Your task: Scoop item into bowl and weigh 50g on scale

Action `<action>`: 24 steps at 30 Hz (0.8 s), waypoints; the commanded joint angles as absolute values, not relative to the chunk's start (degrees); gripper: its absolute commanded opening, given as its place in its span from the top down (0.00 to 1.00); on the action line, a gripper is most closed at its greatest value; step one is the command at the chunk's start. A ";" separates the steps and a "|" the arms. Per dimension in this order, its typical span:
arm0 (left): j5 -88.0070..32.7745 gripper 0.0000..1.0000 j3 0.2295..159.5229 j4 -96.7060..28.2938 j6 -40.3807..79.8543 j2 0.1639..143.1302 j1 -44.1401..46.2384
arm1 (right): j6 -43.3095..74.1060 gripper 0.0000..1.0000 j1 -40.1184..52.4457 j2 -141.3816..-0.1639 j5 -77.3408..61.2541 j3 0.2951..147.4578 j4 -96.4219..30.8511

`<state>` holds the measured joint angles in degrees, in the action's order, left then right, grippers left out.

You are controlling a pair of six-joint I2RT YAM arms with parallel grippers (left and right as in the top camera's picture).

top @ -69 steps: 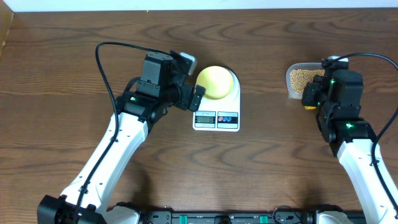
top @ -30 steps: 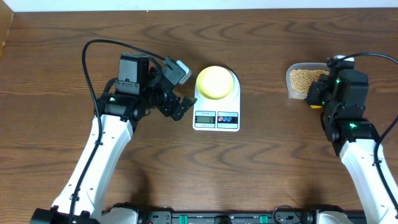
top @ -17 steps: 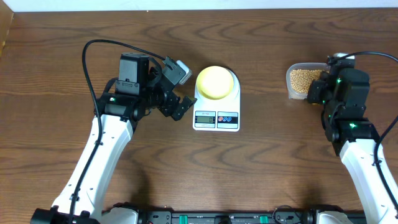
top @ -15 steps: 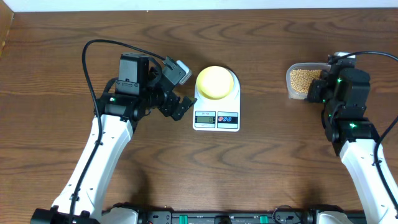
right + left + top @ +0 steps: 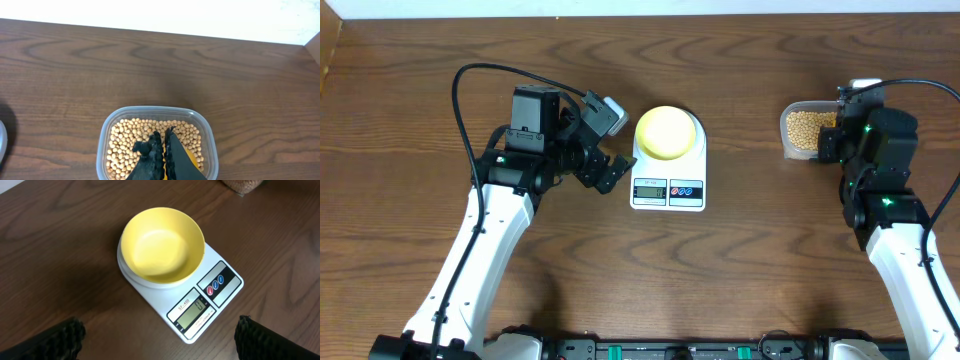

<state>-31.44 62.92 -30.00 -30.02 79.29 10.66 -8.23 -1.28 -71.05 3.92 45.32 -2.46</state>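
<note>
The pale-yellow bowl (image 5: pixel 666 131) (image 5: pixel 162 242) stands empty on the white scale (image 5: pixel 668 192) (image 5: pixel 210 305) at the table's middle. Tan beans (image 5: pixel 802 124) (image 5: pixel 127 145) fill a clear plastic container (image 5: pixel 786 137) (image 5: pixel 103 150) at the far right. My right gripper (image 5: pixel 832 146) (image 5: pixel 164 150) hangs over the beans, shut on a yellow scoop (image 5: pixel 191 160), which its fingers mostly hide. Left of the scale, apart from it, my left gripper (image 5: pixel 616 144) (image 5: pixel 157 332) is open and holds nothing.
A pale wall edge (image 5: pixel 200 15) runs well behind the container. Bare brown wood lies between the scale and the container. Black cables (image 5: pixel 470 90) loop over both arms.
My left gripper backed away leftward from the bowl, then held still. The right gripper moved toward the far side with the scoop, staying above the beans.
</note>
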 commanded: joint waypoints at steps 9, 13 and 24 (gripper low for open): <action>-32.36 0.03 62.46 -29.93 -29.76 78.65 10.52 | -10.35 0.99 -3.51 -74.59 4.58 46.06 0.69; -32.36 0.03 62.48 -29.93 -29.76 78.65 10.52 | -10.22 0.99 -4.47 -79.75 4.14 46.06 5.06; -32.36 0.02 62.46 -29.93 -29.76 78.65 10.52 | -8.62 0.99 -4.58 -91.66 3.49 46.06 16.25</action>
